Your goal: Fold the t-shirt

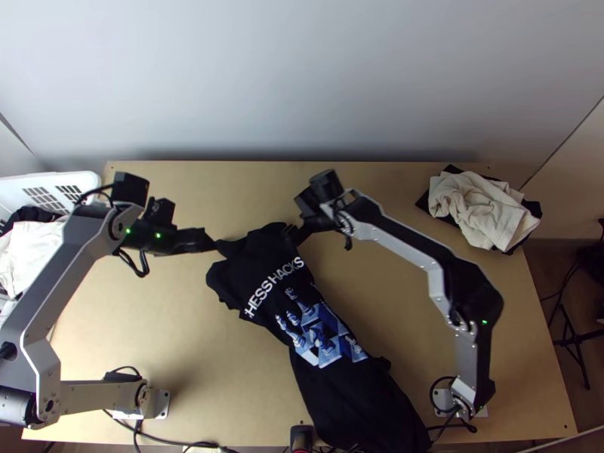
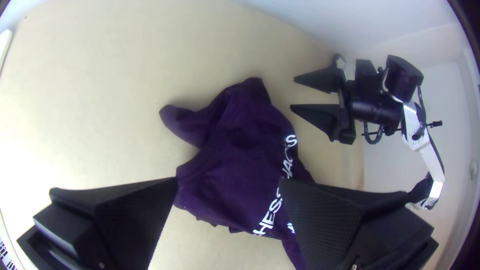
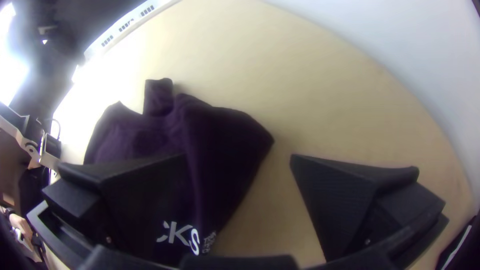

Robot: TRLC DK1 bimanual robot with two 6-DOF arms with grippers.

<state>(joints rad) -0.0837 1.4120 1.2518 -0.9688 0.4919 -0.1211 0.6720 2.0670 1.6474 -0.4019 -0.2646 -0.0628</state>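
Here's the t-shirt [image 1: 332, 392], lying on a slant across the middle of the wooden table [image 1: 189, 332], print side up, its upper end rumpled and narrow, its lower end down at the table's near edge. The table's far edge lies well beyond the shirt's upper end, with a broad band of wood between them

And the left gripper [image 1: 214, 243]! It's at the shirt's upper left, over that side of the rumpled end, fingers spread wide, nothing clamped. The right gripper [image 1: 293, 235] is at the shirt's upper right, just by its edge, and it's wide open too, gripping nothing; its own wrist view has dark cloth below one finger and wood in the gap beside the shirt's edge

Look at the room here: a wide stretch of wood to the shirt's left, reaching toward the left arm's base, and another strip to its right, under the right arm. The right arm's base sits close to the shirt's lower end, so that side is tighter

Out well left of the shirt, the white basket [image 1: 79, 180] with cloth in it; far off to the shirt's upper right, a cream cloth [image 1: 479, 208] bunched on black cloth [image 1: 534, 208]
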